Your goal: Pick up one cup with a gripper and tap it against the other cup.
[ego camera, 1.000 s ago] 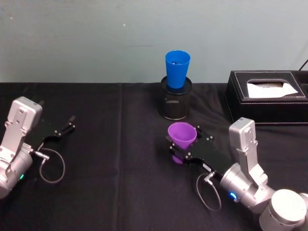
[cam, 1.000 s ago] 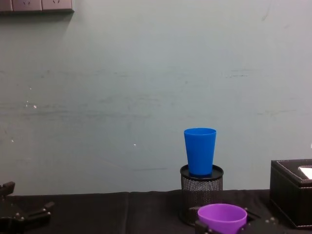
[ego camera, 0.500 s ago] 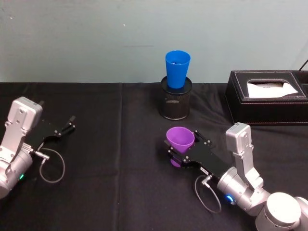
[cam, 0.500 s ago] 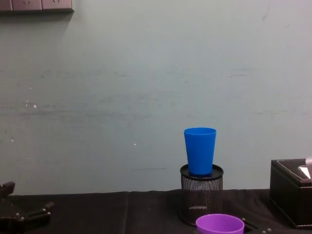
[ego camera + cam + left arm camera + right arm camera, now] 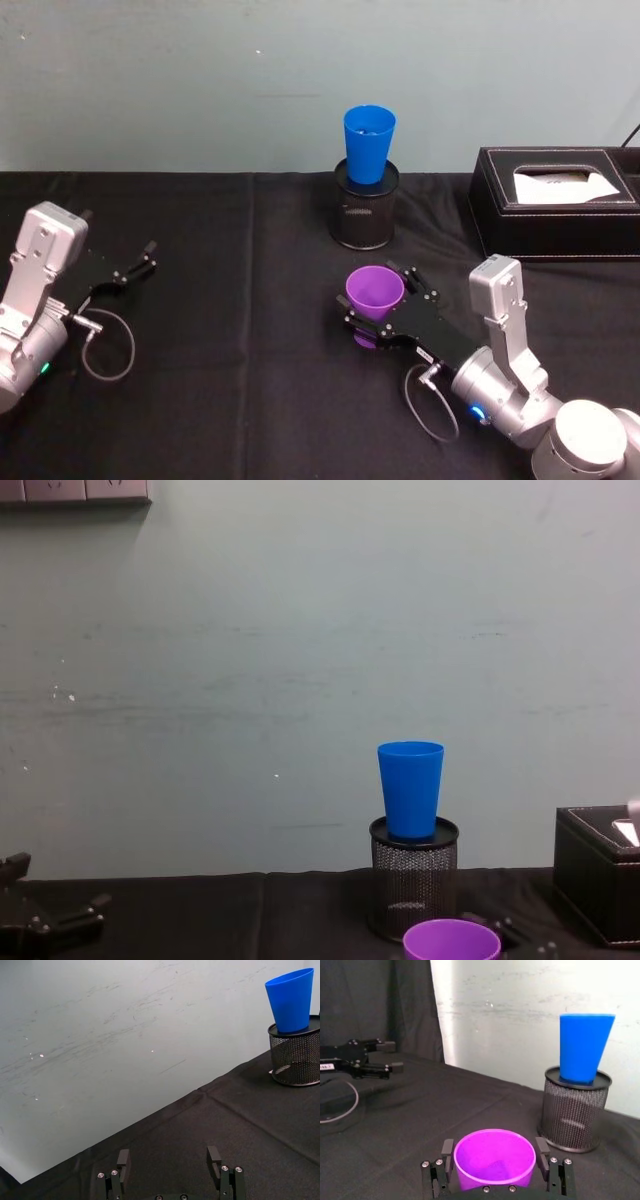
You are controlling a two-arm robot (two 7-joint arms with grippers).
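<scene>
Setting: black cloth tabletop (image 5: 250, 300) against a scuffed pale wall.
Head view: right gripper (image 5: 385, 307) straddles the smooth, tapered purple cup (image 5: 374, 296), its fingers now slightly spread beside the cup, where a second ago they pinched it higher up; the cup looks set down. Blue cup (image 5: 368, 143) stands ahead of it on a mesh holder (image 5: 365, 207).
Left wrist view: left gripper (image 5: 170, 1170) parked, fingers wide, holding nothing.
Right wrist view: flat black fingers (image 5: 542, 1148) flank the purple cup's rim.
Chest view: the purple rim has sunk lower.
Meaning: judged release; tap likely finished.
</scene>
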